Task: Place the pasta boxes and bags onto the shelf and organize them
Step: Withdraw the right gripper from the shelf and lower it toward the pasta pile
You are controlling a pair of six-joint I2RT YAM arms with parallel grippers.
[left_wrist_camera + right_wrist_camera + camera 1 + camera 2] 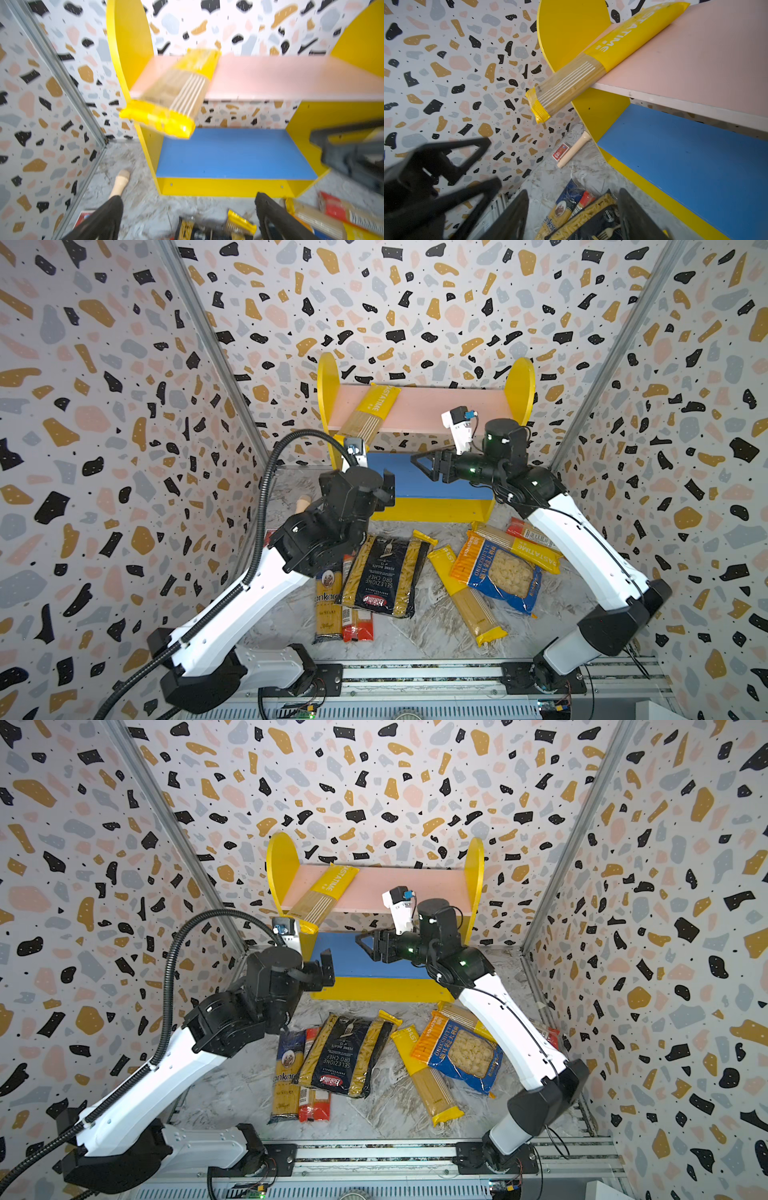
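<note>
The shelf (521,389) stands against the back wall, with a pink upper board (436,408) and a blue lower board (440,487). One yellow PASTATIME pack (368,414) lies slantwise on the pink board at its left end, and its near end hangs over the front edge (542,104). My left gripper (385,491) hovers open and holds nothing in front of the shelf's lower left. My right gripper (420,464) is open over the blue board and points left, with nothing between its fingers. The other packs lie on the table: a black Barilla bag (382,572), an ankara pack (328,597), a blue-orange bag (498,572) and a yellow pack (467,601).
A beige wooden stick (303,502) and a small red card box (560,151) lie on the marble table left of the shelf. A red-ended pack (357,624) lies beside the ankara pack. Further packs (528,543) lie under my right arm. Patterned walls close in on both sides.
</note>
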